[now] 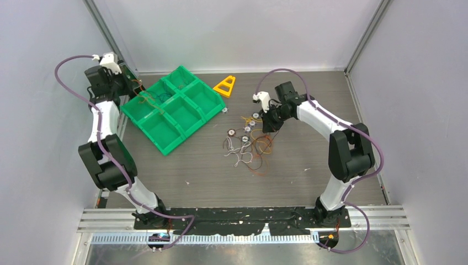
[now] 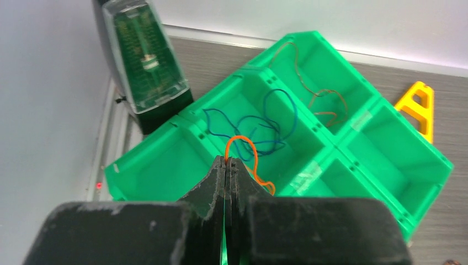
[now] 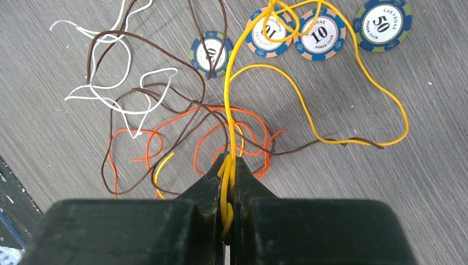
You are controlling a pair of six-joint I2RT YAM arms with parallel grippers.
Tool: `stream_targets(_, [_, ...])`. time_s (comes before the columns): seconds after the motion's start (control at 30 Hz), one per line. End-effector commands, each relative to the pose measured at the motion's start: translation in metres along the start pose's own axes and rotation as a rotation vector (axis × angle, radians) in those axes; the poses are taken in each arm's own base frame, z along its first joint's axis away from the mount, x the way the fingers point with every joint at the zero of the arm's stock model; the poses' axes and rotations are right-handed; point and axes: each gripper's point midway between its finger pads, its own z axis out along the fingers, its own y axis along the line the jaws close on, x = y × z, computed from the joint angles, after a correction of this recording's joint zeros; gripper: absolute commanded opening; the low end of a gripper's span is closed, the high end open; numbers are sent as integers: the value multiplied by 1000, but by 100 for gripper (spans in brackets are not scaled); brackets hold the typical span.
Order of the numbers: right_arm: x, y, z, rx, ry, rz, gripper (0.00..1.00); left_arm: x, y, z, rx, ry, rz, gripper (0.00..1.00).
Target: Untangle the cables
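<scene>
The cables lie in a loose tangle [image 1: 248,148] on the table's middle. In the right wrist view a yellow cable [image 3: 227,99] loops up from my right gripper [image 3: 229,161], which is shut on a doubled bit of it. Brown [image 3: 203,88], white [image 3: 160,70] and orange [image 3: 148,139] cables cross beneath it. My left gripper [image 2: 229,161] hangs over the green tray [image 2: 331,149], shut on an orange cable [image 2: 245,141]. A blue cable [image 2: 276,118] lies in one tray compartment and a brown one [image 2: 325,99] in the compartment beside it.
Several poker chips [image 3: 320,36] lie among the far loops of the tangle. A yellow triangular piece [image 1: 225,85] sits behind the green tray [image 1: 165,141]. Grey walls close in the table on three sides.
</scene>
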Motion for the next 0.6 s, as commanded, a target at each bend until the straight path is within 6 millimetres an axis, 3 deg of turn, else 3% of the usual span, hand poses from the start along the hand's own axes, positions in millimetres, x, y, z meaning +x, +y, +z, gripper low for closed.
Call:
stream_targets(0.0, [-27, 5, -29, 11, -84, -18, 6, -45, 26, 3, -60, -127, 103, 0])
stream_targets(0.27, [-19, 6, -35, 1, -85, 0, 6, -45, 55, 14, -170, -96, 168, 0])
stream_targets(0.57, [-10, 0, -39, -4, -75, 21, 5, -27, 64, 9, -182, -46, 212, 0])
